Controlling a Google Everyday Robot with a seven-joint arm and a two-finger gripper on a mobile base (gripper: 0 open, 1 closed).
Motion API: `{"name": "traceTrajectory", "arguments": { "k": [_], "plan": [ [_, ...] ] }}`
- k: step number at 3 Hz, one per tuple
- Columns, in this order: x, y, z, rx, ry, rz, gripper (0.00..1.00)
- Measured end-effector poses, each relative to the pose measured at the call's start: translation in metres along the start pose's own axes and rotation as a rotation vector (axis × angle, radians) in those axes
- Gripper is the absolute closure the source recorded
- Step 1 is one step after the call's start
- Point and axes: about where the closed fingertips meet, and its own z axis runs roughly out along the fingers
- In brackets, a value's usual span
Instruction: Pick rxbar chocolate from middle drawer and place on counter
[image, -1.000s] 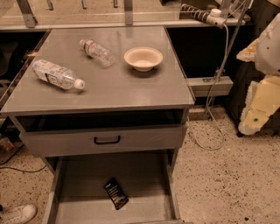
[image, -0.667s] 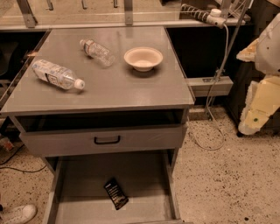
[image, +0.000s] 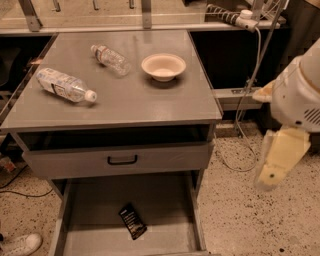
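Rxbar chocolate (image: 132, 221), black wrapper, white print, in middle drawer (image: 167, 205), gripper (image: 274, 172) far right

The rxbar chocolate (image: 132, 220) lies in middle drawer (image: 165, 207), pincer (image: 272, 172) far right.

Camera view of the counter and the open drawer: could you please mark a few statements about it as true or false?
1. The rxbar chocolate lies on the floor of the middle drawer. True.
2. The bowl is upside down. False: it stands upright on the counter.
3. The front water bottle and the back water bottle lie on their sides. True.
4. The gripper holds the rxbar chocolate. False: it hangs off to the right of the counter, well apart from the bar.
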Motion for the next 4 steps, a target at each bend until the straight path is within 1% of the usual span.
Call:
{"name": "traceTrajectory", "arguments": {
  "k": [1,2,3,4],
  "plan": [
    [-0.015,0.031,0.037,-0.101,-0.03,0.017,0.0],
    [-0.015,0.034,0.04,-0.111,-0.029,0.018,0.0],
    [-0.018,0.042,0.054,-0.131,-0.034,0.023,0.0],
    [-0.029,0.058,0.097,-0.134,-0.029,0.058,0.0]
  ]
}}
